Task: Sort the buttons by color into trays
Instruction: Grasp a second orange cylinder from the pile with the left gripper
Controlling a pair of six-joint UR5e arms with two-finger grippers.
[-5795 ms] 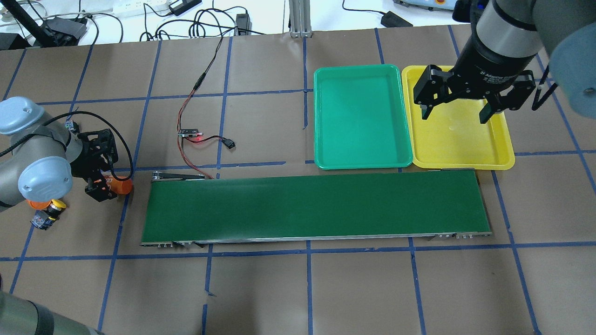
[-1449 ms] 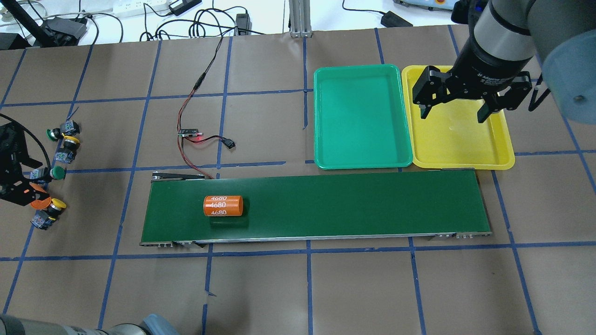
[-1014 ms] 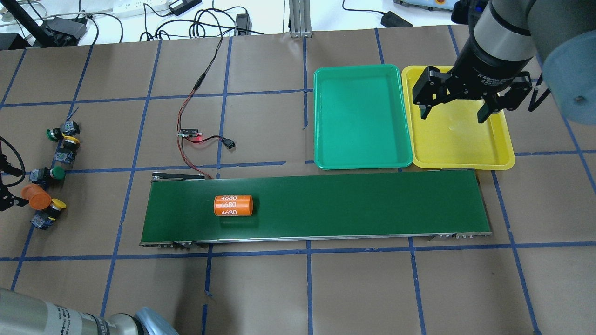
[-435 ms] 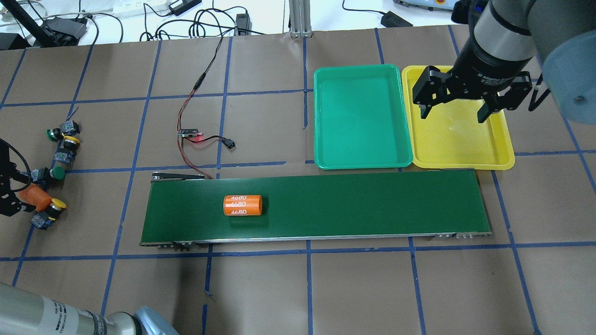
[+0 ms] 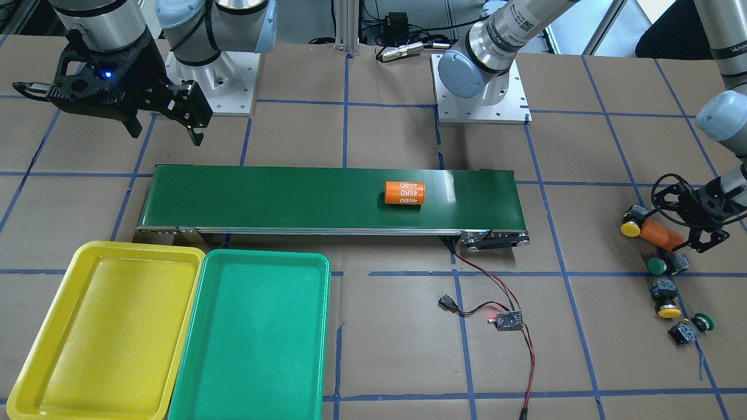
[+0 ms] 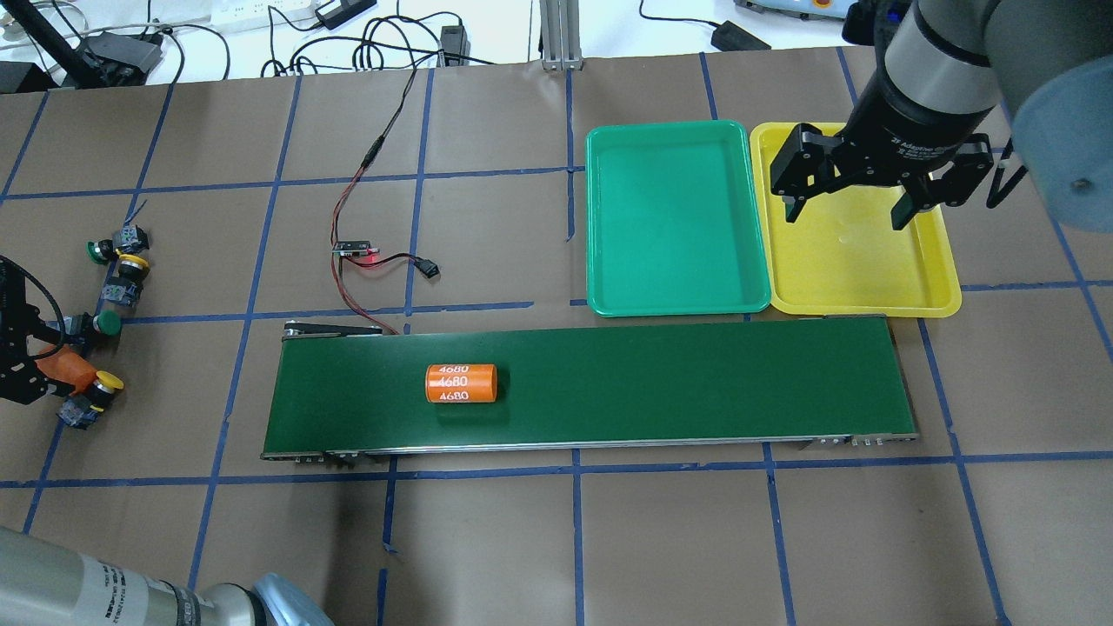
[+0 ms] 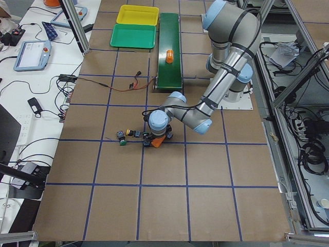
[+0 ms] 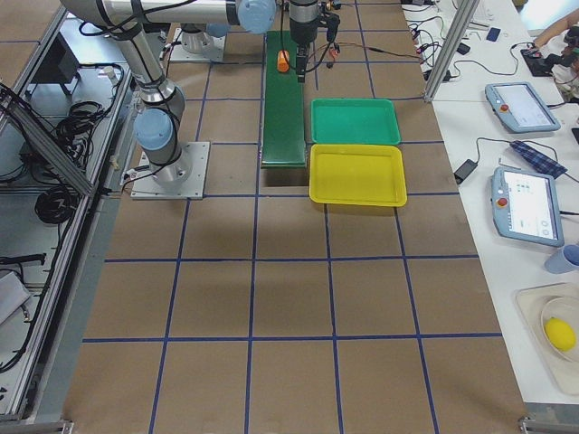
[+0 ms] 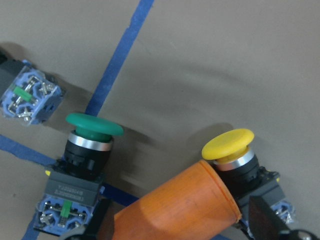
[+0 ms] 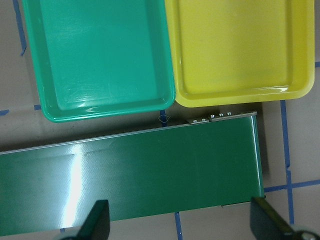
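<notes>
Several buttons lie at the table's left end: green (image 6: 96, 251), yellow (image 6: 132, 265), green (image 6: 106, 323) and yellow (image 6: 106, 382). My left gripper (image 6: 43, 363) is open, its fingers straddling an orange 4680 cylinder (image 6: 63, 366) that lies between the green button (image 9: 94, 131) and the yellow button (image 9: 228, 145). The green tray (image 6: 676, 217) and the yellow tray (image 6: 861, 269) sit side by side behind the belt's right half, both bare. Over the belt hangs my right gripper (image 6: 848, 213), open and holding nothing.
A long dark green conveyor belt (image 6: 652, 391) crosses the middle and carries a second orange 4680 cylinder (image 6: 461, 382). A small circuit board (image 6: 356, 248) with red and black wires lies behind the belt's left end. Blue tape lines grid the brown table.
The cylinder, held beside the belt's left end at first, now rides rightward on the belt. My left gripper went back to the buttons and straddles another cylinder. The right arm stayed put.
</notes>
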